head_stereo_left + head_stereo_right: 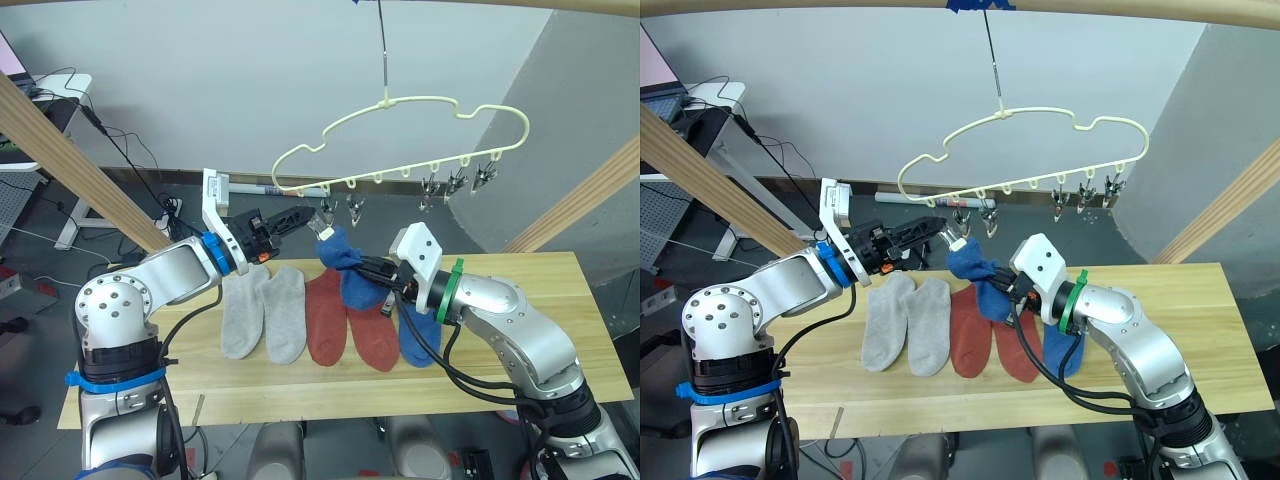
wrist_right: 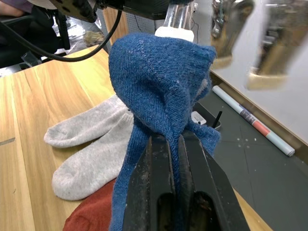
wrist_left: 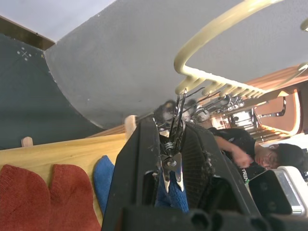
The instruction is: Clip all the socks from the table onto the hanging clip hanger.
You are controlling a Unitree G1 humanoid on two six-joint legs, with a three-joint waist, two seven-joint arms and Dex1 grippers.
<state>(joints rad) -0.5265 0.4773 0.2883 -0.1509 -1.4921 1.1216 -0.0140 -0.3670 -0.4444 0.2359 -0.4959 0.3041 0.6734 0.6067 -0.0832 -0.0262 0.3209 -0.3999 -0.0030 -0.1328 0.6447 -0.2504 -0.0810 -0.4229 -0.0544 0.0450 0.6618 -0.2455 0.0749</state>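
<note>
1. Table: light wooden planks, long. Five socks lie flat in a row near its middle; both ends bare.
2. Clip hanger: pale yellow, wavy outline, hanging by a metal hook above the table's back edge. Small metal clips hang along its lower bar, a group of three toward the robot's right end and others toward the left end.
3. Right gripper: raised over the row of socks, fingers pinched tight on the fabric of the lifted blue sock. That sock is held up off the table; its upper end stands just beneath the left-end clips, its lower part drapes down over the socks below.
4. Left gripper: reaching in from the robot's left at clip height. Its two black fingers are closed around one metal clip; in the left wrist view the clip sits between them with its tips over blue fabric. Whether the clip already bites the sock, cannot tell.
5. Grey socks: two, side by side, toes toward the robot, at the left end of the row.
6. Red socks: two, just right of the grey pair, touching each other.
7. Second blue sock: flat on the table, rightmost in the row, partly behind the right arm.
</note>
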